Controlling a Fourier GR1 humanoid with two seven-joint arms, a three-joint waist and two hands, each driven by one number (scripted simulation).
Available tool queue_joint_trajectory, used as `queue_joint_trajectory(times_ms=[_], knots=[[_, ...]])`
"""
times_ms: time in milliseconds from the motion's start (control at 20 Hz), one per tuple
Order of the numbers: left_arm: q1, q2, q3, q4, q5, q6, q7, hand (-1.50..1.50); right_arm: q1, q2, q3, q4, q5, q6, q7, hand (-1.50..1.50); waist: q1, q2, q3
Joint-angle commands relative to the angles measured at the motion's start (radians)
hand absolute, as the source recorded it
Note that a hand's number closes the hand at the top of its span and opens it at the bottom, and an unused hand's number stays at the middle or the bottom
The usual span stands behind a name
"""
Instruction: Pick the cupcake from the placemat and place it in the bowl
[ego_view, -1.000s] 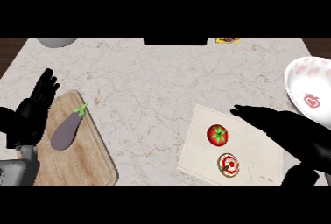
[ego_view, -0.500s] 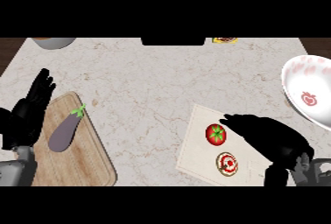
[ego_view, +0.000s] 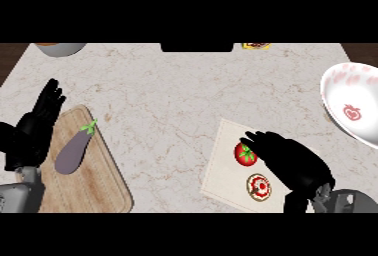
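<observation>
The cupcake sat on the placemat beside a tomato, under the open right hand; it looked light, soft and easily crushed, so it was best taken by its sides, below the icing.

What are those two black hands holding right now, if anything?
Nothing. The right hand hovers open over the placemat, its fingertips by the tomato, the cupcake ungrasped. The left hand rests open beside the cutting board.
</observation>
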Motion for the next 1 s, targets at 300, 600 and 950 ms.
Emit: queue_joint_trajectory(times_ms=[300,600,950], knots=[[-0.036,-0.027,0.039,0.031,-0.038,-0.016,-0.012,0.0,0.079,0.125,0.031,0.041,0.151,0.04,-0.003,-1.5,-0.001,0.0,0.0],[-0.015,-0.081,0.005,0.012,-0.075,-0.007,-0.008,0.0,0.058,0.128,-0.035,0.19,0.227,-0.035,-0.16,-1.5,0.0,0.001,0.0],[-0.032,-0.074,0.042,-0.02,-0.08,-0.023,0.026,0.0,0.136,0.184,-0.026,0.218,0.317,-0.069,-0.184,-1.5,-0.002,0.0,0.0]])
